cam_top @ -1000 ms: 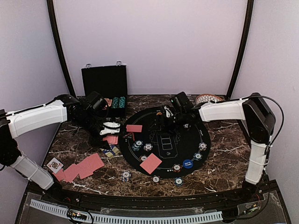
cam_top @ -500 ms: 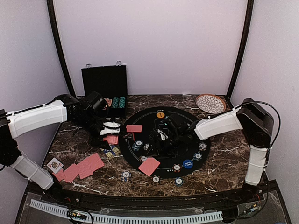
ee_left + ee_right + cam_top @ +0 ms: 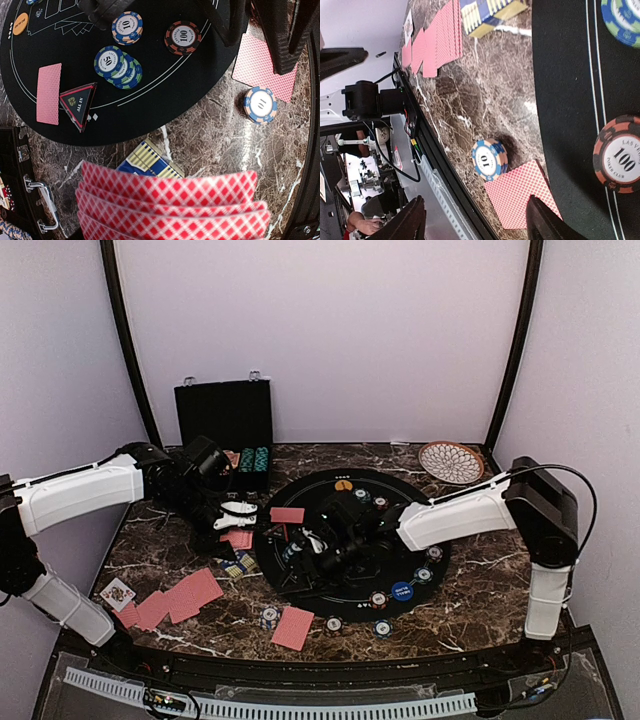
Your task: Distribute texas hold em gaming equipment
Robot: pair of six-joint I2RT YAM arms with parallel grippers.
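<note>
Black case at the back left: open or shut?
Open: the black case has its lid standing upright, and green chips show inside.

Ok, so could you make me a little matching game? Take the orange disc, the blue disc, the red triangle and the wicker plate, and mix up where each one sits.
Things:
1. orange disc
2. blue disc
3. red triangle
4. wicker plate

Places:
A. on the marble, far right corner
B. on the black mat, against a red-backed card
C. at the mat's far edge
D. at the mat's near right edge

Pairs: 1-C, 2-D, 3-B, 4-A
</note>
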